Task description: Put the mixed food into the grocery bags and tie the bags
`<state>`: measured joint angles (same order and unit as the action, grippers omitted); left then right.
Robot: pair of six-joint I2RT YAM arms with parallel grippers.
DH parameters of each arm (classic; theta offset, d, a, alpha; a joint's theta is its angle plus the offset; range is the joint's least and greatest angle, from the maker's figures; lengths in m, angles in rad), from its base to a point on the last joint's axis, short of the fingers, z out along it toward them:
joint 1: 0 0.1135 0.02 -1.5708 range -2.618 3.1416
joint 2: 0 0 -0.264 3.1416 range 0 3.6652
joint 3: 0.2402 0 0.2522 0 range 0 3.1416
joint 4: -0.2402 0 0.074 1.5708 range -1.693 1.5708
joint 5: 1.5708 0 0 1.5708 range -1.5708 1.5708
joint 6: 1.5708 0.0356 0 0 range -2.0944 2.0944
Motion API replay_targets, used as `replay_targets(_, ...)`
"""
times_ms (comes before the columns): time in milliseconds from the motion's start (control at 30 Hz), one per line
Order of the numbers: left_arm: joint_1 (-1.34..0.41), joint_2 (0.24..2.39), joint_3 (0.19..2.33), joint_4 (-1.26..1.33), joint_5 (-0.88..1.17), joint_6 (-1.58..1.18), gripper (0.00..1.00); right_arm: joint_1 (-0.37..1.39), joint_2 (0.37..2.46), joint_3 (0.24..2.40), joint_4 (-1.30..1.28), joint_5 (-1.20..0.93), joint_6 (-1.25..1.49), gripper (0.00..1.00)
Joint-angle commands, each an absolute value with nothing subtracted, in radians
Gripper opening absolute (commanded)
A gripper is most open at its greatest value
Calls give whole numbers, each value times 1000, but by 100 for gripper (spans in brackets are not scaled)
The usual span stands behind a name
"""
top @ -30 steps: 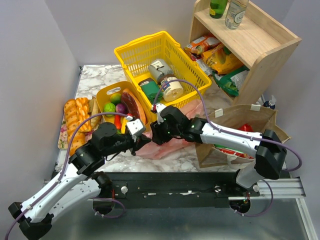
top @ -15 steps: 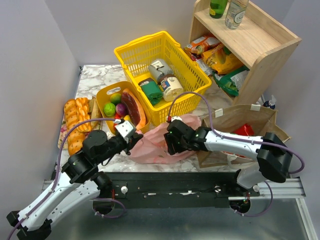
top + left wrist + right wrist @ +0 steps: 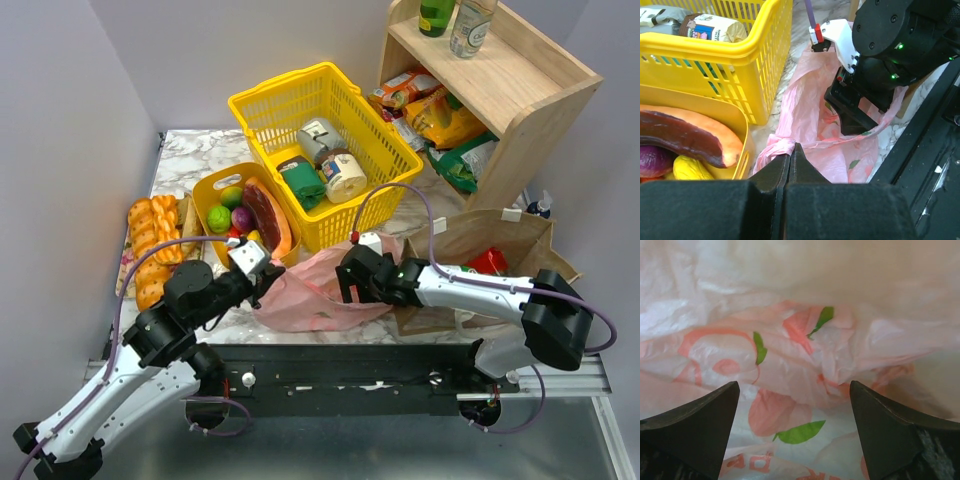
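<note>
The pink grocery bag [image 3: 312, 298] lies crumpled on the marble table between my two grippers. My left gripper [image 3: 262, 285] is shut on a twisted handle [image 3: 776, 148] at the bag's left end, its fingertips [image 3: 799, 156] pressed together. My right gripper [image 3: 347, 287] hangs open inside the bag's mouth, at its right side. In the right wrist view only pink film with green leaf marks [image 3: 797, 432] shows between its fingers [image 3: 715, 405]. The brown paper bag [image 3: 500, 235] stands at the right with a red item [image 3: 488, 261] in its mouth. Toy fruit and vegetables [image 3: 232, 214] fill a yellow tub [image 3: 205, 190].
A yellow mesh basket [image 3: 262, 105] with tins and a green item stands behind the pink bag. A braided bread loaf [image 3: 148, 245] lies at the left edge. A wooden shelf [image 3: 520, 95] with packets and bottles stands at the back right.
My right gripper has opened wide and drawn back to the right, away from the left gripper. The left gripper pulled left, still shut on the handle, and the pink bag stretched out.
</note>
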<state>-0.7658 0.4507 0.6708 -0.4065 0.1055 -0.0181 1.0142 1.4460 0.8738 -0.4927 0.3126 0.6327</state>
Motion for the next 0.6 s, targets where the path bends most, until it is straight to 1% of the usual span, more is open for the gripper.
replay_targets(0,-759,488,680,-374,184,-6,0,957,1450,881,-500,419,655,100)
replay_targets(100,-759,554,707,-383,231,-15,0,916,1442,890,-471,420,638,100)
replay_targets(133,-761,583,728,-400,238,-20,1,910,1437,893,-465,422,632,100)
replay_targets(167,-759,594,741,-408,238,-28,22,905,1436,900,-456,425,623,100)
replay_targets(233,-761,592,773,-407,229,-44,59,900,1439,910,-451,426,617,100)
replay_targets(267,-761,588,784,-400,219,-46,80,896,1445,911,-448,425,615,100)
replay_targets(333,-759,566,826,-394,184,-45,93,894,1448,907,-442,425,614,100)
replay_targets(367,-761,565,845,-399,175,-41,99,896,1447,904,-433,419,615,100)
replay_targets(533,-759,584,968,-472,98,-17,99,893,1431,884,-407,408,617,100)
replay_targets(567,-758,587,982,-480,10,-24,99,893,1427,877,-397,408,617,100)
